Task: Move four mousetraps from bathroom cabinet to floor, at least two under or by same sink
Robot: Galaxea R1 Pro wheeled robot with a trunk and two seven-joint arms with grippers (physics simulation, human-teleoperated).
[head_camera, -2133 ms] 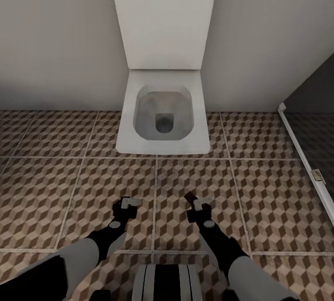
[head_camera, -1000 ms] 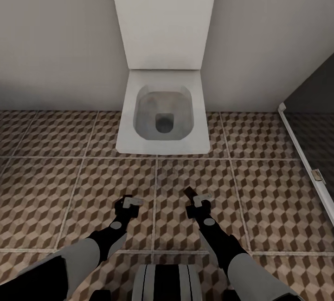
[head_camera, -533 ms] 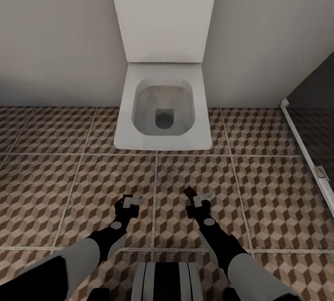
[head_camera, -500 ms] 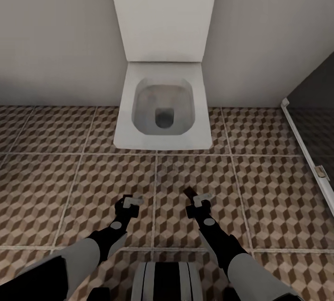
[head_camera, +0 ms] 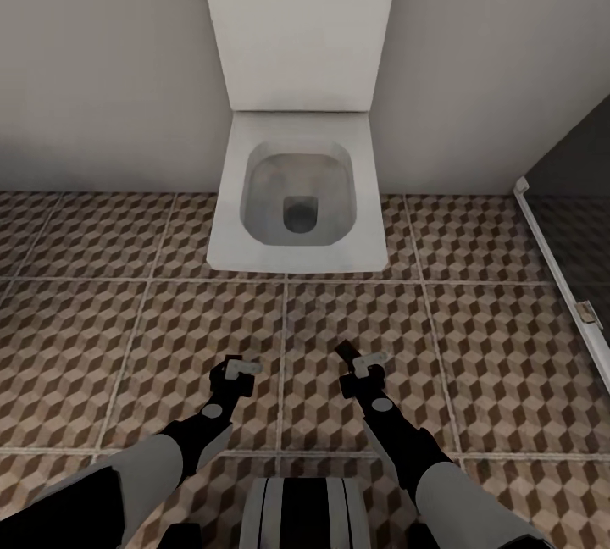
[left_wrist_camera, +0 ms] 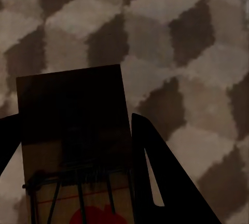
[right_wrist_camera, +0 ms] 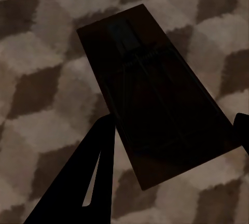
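Both grippers, left and right, each clamp a mousetrap above the bathroom floor facing a toilet.

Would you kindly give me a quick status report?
Left hand shut on a mousetrap. Right hand shut on another mousetrap. Both held over the bathroom floor. Toilet dead ahead.
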